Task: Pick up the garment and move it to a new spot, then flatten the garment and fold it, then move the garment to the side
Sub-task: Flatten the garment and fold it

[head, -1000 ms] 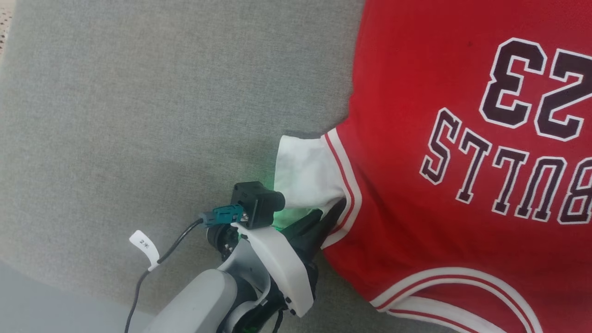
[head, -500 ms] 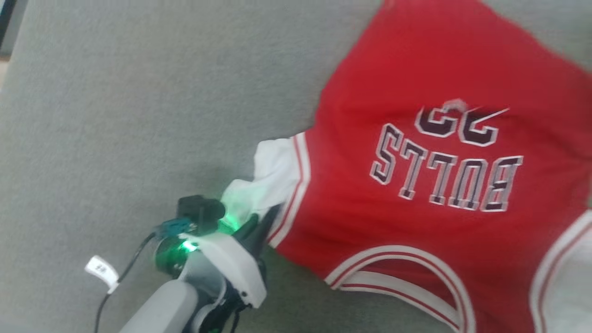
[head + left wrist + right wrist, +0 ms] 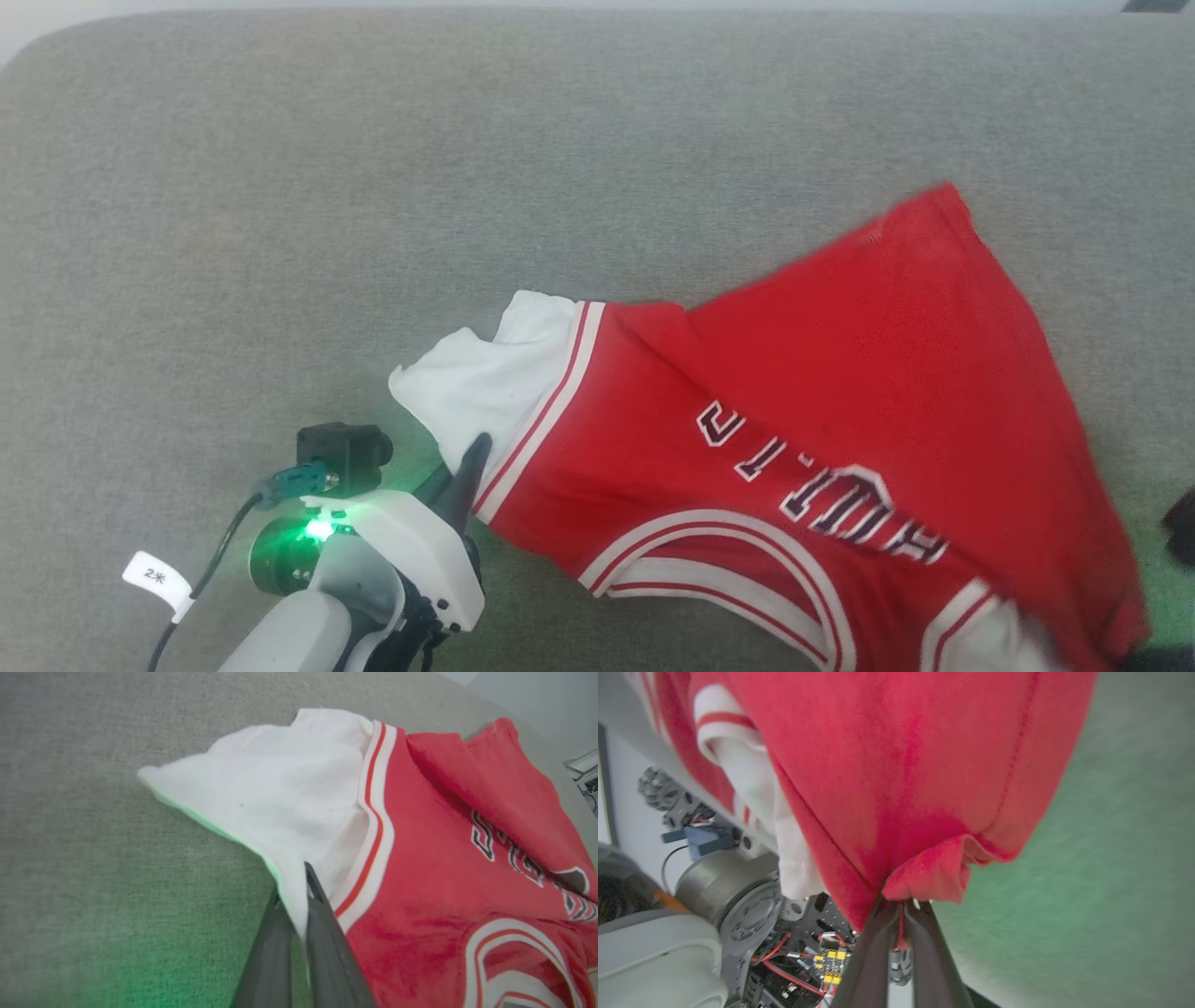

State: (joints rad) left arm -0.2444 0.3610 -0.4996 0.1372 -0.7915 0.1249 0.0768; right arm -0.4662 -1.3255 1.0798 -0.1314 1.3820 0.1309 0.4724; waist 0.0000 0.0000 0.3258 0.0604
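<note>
The garment point(image 3: 840, 373), cropped and creased
In the head view it runs off the frame at 5 o'clock, its lettering point(image 3: 840, 495) folded past reading. A dark shape point(image 3: 1182, 527) at 4 o'clock is cut off and unidentifiable. In the left wrist view the white sleeve point(image 3: 280, 793) covers one fingertip of the left gripper point(image 3: 293, 889).

The jersey point(image 3: 868, 355) is red, its sleeve point(image 3: 476, 387) white, edged with red-and-white striped trim point(image 3: 541, 401); the lettering point(image 3: 845, 495) is dark with white outlines. The surface point(image 3: 280, 205) under it is a plain grey weave (tinted green near the glowing wrist light point(image 3: 317, 530)).
</note>
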